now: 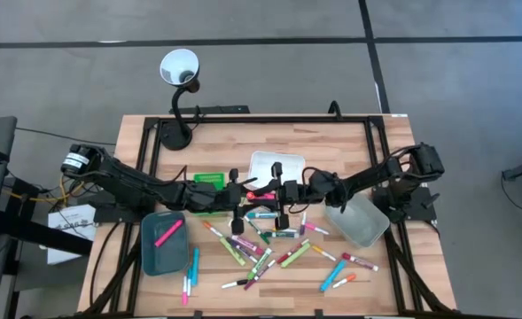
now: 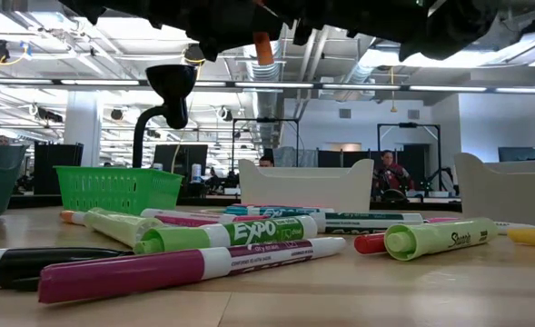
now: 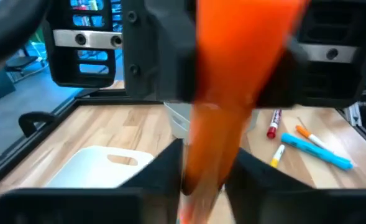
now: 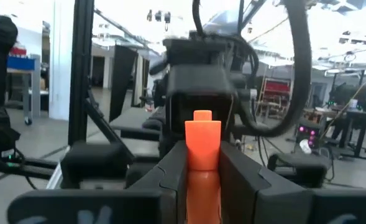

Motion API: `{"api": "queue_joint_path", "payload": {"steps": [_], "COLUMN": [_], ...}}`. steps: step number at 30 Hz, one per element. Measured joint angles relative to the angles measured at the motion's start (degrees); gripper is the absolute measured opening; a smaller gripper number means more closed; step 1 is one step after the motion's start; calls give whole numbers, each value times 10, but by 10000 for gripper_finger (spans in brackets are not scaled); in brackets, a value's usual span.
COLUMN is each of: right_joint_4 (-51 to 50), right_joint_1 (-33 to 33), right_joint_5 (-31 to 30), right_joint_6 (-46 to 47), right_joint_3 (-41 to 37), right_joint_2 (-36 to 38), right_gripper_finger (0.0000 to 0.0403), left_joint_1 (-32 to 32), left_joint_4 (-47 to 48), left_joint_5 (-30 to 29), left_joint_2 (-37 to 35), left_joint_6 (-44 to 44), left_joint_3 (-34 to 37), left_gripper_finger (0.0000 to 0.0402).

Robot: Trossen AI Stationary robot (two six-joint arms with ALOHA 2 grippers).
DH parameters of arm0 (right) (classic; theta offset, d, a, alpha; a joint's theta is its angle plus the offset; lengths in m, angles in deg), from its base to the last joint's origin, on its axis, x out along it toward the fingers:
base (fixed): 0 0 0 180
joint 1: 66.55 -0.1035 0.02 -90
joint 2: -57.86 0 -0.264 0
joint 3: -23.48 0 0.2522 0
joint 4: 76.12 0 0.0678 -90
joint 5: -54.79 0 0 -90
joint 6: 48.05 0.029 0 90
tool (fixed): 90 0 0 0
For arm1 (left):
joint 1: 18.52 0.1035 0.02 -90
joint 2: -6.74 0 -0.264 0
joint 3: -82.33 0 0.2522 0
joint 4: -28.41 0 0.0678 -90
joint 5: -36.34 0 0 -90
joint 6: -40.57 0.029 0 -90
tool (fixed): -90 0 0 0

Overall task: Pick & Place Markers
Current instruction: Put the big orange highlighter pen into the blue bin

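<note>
One orange marker point(image 4: 201, 155) pinched between both hands mid-air: right hand point(image 4: 202, 180) clenched on it, left hand point(image 3: 204, 180) clenched too. Light, stiff, slick barrel; grip mid-barrel. Other markers point(image 1: 269, 248) lie scattered on counter point(image 1: 393, 283) below.

"EXPO" is printed in white on the light green marker point(image 2: 231, 233) lying in the foreground of the low view. "Sharpie" is written in script on the other green marker point(image 2: 441, 238) nearby.
</note>
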Motion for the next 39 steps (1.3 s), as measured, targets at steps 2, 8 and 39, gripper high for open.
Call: {"api": "queue_joint_path", "payload": {"steps": [2,8,39], "right_joint_4": [0,-13,-93], "right_joint_1": [1,1,30], "right_joint_5": [2,1,-28], "right_joint_6": [4,-7,-10], "right_joint_3": [0,0,0], "right_joint_2": [0,0,1], "right_gripper_finger": [68,104,260], "left_joint_1": [0,-2,-74], "left_joint_4": [0,16,811], "left_joint_5": [-3,-18,285], "left_joint_2": [0,0,-345], "left_joint_6": [-2,-27,-480], "left_joint_3": [0,0,0], "left_gripper_finger": [62,60,66]}}
